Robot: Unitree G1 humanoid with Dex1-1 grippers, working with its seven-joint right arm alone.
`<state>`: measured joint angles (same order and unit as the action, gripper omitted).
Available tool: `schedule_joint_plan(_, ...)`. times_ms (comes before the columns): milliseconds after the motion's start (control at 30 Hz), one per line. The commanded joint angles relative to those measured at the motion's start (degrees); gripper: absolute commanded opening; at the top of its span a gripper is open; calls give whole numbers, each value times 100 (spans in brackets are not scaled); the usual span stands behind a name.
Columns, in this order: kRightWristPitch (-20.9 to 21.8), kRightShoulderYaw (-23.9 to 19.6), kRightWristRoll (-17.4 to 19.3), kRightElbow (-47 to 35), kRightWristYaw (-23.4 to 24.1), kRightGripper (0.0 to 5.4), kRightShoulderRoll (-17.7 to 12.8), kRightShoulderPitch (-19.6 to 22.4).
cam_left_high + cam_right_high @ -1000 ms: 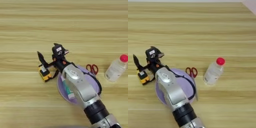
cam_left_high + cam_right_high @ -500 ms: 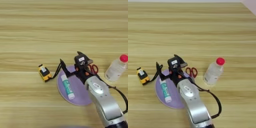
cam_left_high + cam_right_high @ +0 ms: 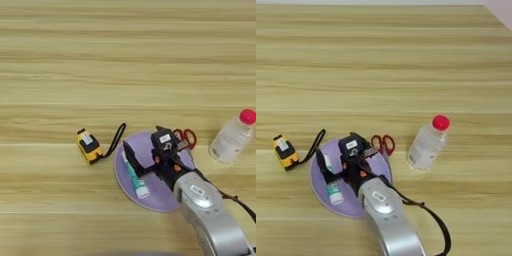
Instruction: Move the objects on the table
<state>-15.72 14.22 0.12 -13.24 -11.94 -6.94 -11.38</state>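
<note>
The wooden bench (image 3: pixel 125 60) fills the view. The silver forearm (image 3: pixel 212 220) comes in from the bottom right. A round lilac plate (image 3: pixel 150 197) lies near the front. A clear bottle (image 3: pixel 426 145) with a red cap stands to its right, well apart. Over the plate hangs the right tool (image 3: pixel 145 155), its black fingers spread, one just beside the white tube (image 3: pixel 135 180), which lies on the plate. The yellow-and-black tape measure (image 3: pixel 89 146) sits left of the plate, its strap reaching the rim. Red-handled scissors (image 3: pixel 383 144) lie at the plate's far right edge.
</note>
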Motion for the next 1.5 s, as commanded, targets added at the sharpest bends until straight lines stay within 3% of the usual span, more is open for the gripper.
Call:
schedule_joint_plan(33,218,-4,-37,-76,6,538,39,169)
schedule_joint_plan(833,843,-89,-342,1364,79,538,101,458)
schedule_joint_plan(1500,796,-69,-506,1685,104,538,179,511)
